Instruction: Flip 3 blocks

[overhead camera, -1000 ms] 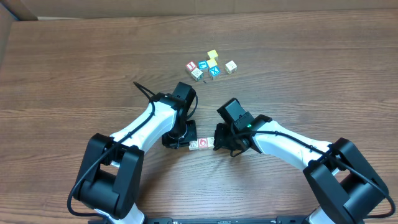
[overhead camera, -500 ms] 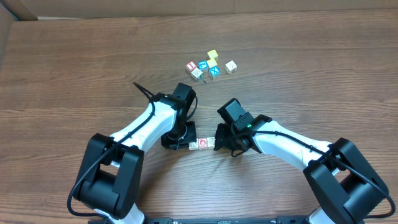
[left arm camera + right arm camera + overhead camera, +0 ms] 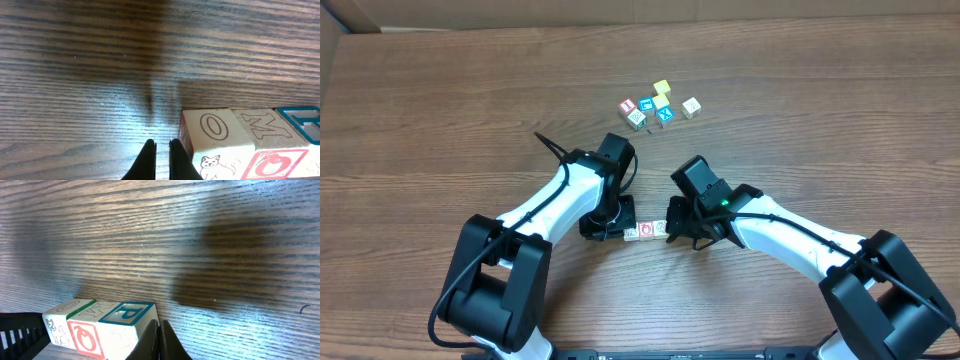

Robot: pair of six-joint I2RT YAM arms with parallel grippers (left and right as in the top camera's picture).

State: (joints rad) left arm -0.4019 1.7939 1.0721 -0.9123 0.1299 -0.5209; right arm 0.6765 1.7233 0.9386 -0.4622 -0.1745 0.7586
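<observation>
Three blocks lie side by side in a row on the table between my grippers. The left block (image 3: 631,233) shows an O on top and a cat on its side (image 3: 215,135). The middle block (image 3: 646,231) carries a red ring face (image 3: 85,336). The right block (image 3: 660,229) has a blue P face (image 3: 127,314). My left gripper (image 3: 620,229) is shut and empty, its tips (image 3: 161,146) resting against the row's left end. Shut and empty too, the right gripper (image 3: 671,231) has its tips (image 3: 160,326) at the P block's right edge.
A cluster of several other small cubes (image 3: 660,104), yellow, blue-faced and red-marked, sits at the far middle of the wooden table (image 3: 800,120). A cardboard edge (image 3: 330,40) shows at the far left corner.
The right arm has shifted very slightly. The blocks and the left arm stay where they were.
</observation>
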